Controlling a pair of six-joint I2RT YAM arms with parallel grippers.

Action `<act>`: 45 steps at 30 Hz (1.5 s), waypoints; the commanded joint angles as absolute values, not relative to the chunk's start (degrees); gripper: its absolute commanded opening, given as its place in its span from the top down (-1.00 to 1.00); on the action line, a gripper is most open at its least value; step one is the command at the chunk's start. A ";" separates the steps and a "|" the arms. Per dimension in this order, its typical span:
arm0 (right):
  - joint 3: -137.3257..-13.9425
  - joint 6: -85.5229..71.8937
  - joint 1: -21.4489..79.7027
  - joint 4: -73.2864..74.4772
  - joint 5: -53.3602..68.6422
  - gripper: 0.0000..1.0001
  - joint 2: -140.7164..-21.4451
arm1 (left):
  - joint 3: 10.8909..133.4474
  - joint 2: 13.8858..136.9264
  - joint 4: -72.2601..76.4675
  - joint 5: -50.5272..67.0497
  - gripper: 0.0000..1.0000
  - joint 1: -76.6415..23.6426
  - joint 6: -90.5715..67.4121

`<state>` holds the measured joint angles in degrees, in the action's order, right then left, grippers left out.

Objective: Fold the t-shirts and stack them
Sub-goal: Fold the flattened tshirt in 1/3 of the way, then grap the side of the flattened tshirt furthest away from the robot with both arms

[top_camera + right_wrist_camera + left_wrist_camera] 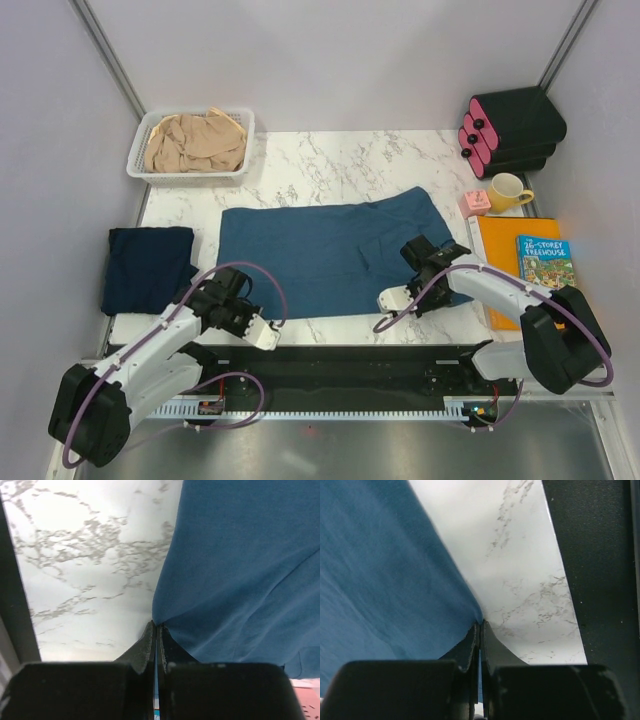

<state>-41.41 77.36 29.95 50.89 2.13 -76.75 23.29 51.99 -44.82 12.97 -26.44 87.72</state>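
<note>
The teal-blue t-shirt [335, 255] lies spread flat across the middle of the marble table. My left gripper [268, 336] is shut on its near edge towards the left. In the left wrist view the gripper [480, 624] pinches a point of the blue fabric [385, 580]. My right gripper [388, 299] is shut on the same near edge further right. The right wrist view shows the gripper [156, 626] closed on the blue cloth [240, 570]. A folded navy t-shirt [148, 265] rests at the table's left edge. The beige t-shirt [195, 142] sits crumpled in the basket.
A white slotted basket [190, 176] stands at the back left. On the right are a yellow mug [508, 191], a pink cube [475, 203], a book [543, 260] on an orange folder [505, 240], and a black-and-pink set of drawers. The table's dark front edge [600, 580] runs just in front of both grippers.
</note>
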 commanded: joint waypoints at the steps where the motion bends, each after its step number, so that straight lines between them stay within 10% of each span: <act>1: -39.38 78.22 30.23 55.19 1.32 1.00 -75.24 | 20.66 50.02 -51.94 15.65 0.96 -26.37 91.31; 8: -37.44 79.19 30.32 56.77 1.06 0.97 -73.04 | 19.51 45.71 -54.75 16.17 0.96 -26.37 92.29; 10: -37.44 79.36 30.23 57.48 1.14 0.45 -72.86 | 19.42 45.09 -54.93 16.00 0.88 -26.37 92.55; 12: -37.79 79.45 30.32 57.83 1.23 0.04 -72.95 | 19.95 45.09 -54.58 15.73 0.41 -26.37 91.94; 16: -41.29 79.37 30.32 59.06 2.37 -0.17 -72.60 | 22.14 45.53 -54.67 15.56 -0.51 -26.37 90.36; 19: -44.55 79.10 30.41 61.08 3.86 -0.25 -72.77 | 24.52 45.27 -56.07 15.47 -0.78 -26.37 90.09; 33: -63.78 65.68 28.48 58.55 7.82 -0.34 -79.52 | 37.53 46.83 -49.87 10.21 -0.96 -25.23 84.21; 45: -104.97 34.81 13.46 50.62 12.82 -0.33 -115.27 | 64.67 85.32 -26.20 0.20 -0.99 -12.76 59.24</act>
<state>-91.85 46.81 17.76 51.35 9.17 -106.89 56.34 78.13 -34.52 5.74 -16.27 69.78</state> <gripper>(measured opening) 0.666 0.993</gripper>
